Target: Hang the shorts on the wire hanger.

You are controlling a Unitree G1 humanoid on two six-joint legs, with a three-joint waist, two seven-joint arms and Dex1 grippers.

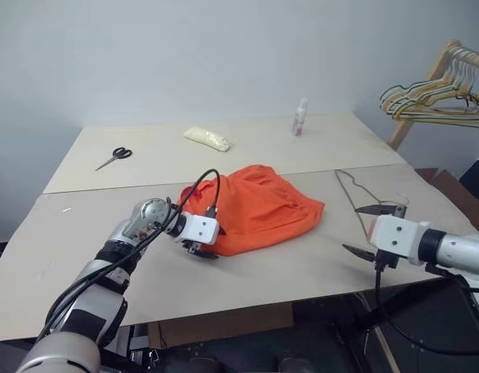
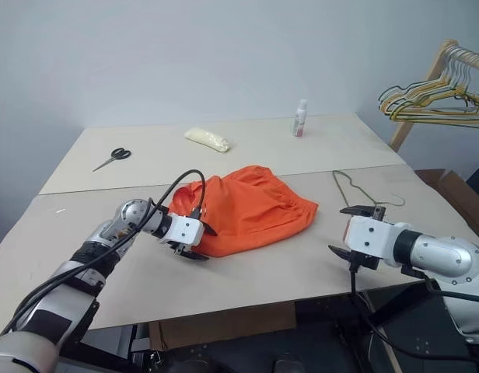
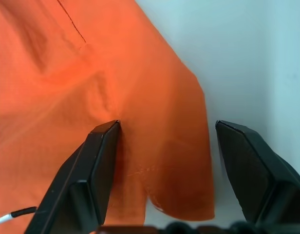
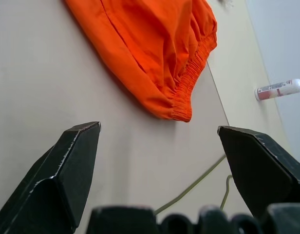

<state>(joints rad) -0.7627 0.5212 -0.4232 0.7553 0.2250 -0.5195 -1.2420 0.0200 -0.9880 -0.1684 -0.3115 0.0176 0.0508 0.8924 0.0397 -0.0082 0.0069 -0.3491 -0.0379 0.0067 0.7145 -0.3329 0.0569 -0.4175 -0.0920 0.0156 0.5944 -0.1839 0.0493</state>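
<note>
The orange shorts point(image 1: 259, 208) lie crumpled in the middle of the table, elastic waistband toward the right. My left gripper point(image 1: 199, 250) is down at their near left corner, pointing right. In the left wrist view its jaws stand open astride that corner of the shorts point(image 3: 91, 73), one finger point(image 3: 91, 170) resting on the fabric and the other past the hem over bare table. The wire hanger point(image 1: 350, 194) lies flat to the right of the shorts. My right gripper point(image 1: 351, 228) hovers open and empty over the hanger's near end, facing the shorts point(image 4: 150, 44).
Scissors point(image 1: 115, 157) lie at the far left, a pale yellow packet point(image 1: 207, 138) at the far middle, and a small bottle point(image 1: 300, 117) stands at the far right. A wooden rack with several hangers point(image 1: 438, 97) stands beyond the table's right corner.
</note>
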